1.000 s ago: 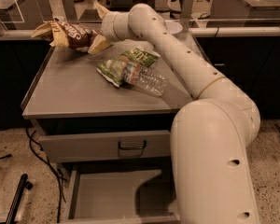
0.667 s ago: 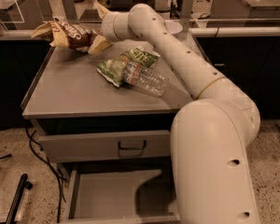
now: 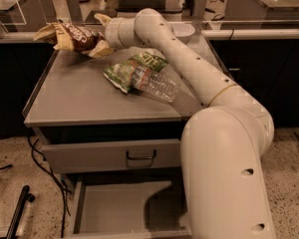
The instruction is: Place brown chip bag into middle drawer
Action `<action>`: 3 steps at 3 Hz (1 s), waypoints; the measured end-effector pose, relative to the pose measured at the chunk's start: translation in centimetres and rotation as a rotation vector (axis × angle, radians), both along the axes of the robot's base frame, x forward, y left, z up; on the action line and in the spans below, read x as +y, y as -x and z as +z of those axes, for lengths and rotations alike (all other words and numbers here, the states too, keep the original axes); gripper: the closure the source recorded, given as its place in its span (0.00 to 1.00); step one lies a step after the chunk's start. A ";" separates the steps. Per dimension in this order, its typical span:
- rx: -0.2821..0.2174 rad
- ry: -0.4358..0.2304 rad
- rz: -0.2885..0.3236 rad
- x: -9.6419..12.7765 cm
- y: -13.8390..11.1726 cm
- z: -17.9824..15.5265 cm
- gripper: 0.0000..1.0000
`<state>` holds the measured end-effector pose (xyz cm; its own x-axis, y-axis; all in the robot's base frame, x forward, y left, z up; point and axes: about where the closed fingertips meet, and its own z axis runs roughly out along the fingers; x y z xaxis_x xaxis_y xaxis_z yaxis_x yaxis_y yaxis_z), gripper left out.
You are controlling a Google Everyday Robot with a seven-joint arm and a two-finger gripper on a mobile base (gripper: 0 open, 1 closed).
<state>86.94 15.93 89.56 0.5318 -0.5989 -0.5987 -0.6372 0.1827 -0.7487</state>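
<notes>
Gripper (image 3: pixel 101 34) part open at the brown bag (image 3: pixel 72 37).
Its fingers (image 3: pixel 102 19) are at the bag's right end over the cabinet top's (image 3: pixel 74 101) back-left corner; green bag (image 3: pixel 142 62) and bottle (image 3: pixel 158 84) lie nearby; the drawer (image 3: pixel 122 210) stands open below.

One camera, high and close behind the arm (image 3: pixel 189 68), looks forward and down across the cabinet top (image 3: pixel 74 93) to the gripper (image 3: pixel 100 34) at its far-left corner.

Cream gripper (image 3: pixel 97 34) at brown chip bag (image 3: pixel 72 37)
</notes>
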 end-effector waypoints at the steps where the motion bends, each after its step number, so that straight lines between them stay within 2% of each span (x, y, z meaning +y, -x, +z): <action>1: 0.031 -0.010 0.017 0.8 0.2 -1.1 0.20; 3: 0.066 -0.028 0.044 2.2 -0.4 -3.0 0.23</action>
<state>87.32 18.13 86.60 0.5165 -0.5582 -0.6494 -0.6927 0.1735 -0.7001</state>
